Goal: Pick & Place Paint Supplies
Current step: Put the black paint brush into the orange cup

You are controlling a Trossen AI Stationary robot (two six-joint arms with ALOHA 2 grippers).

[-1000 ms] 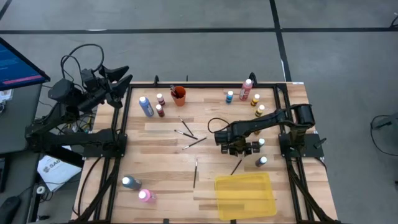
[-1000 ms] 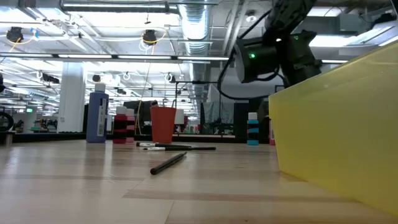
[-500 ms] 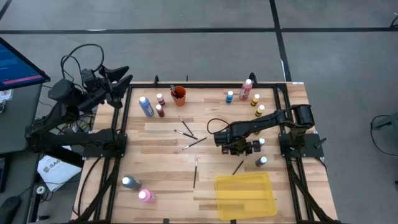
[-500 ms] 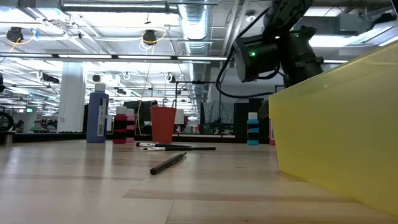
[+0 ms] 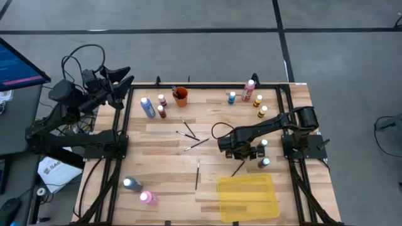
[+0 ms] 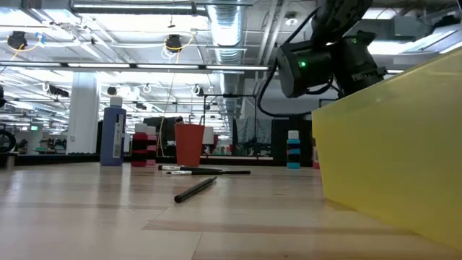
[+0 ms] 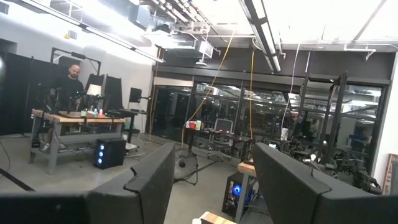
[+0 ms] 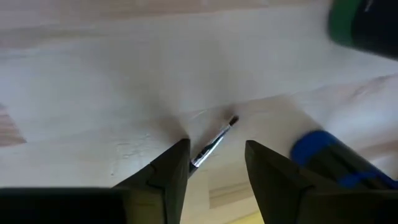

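While the yellow tray (image 5: 247,198) holds nothing yet, almost all the sorting remains.

Right gripper (image 8: 216,163) hovers with fingers parted, grasping nothing, over a paintbrush (image 8: 214,142) on the wood just beside the tray; bottles and other brushes lie scattered across the table (image 5: 163,182). Left gripper (image 7: 212,186), released, waits off the table's far-left corner. The low view hides the right gripper's fingers behind the tray wall.

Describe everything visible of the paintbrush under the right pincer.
The paintbrush is thin, with a silvery metal ferrule and a dark tip, lying flat and diagonal on the pale wood table. It sits just beyond the yellow tray, near a blue bottle. The right pincer is poised over it, fingers open on either side, with no visible contact. Its handle end shows in the high view, pointing toward the tray.
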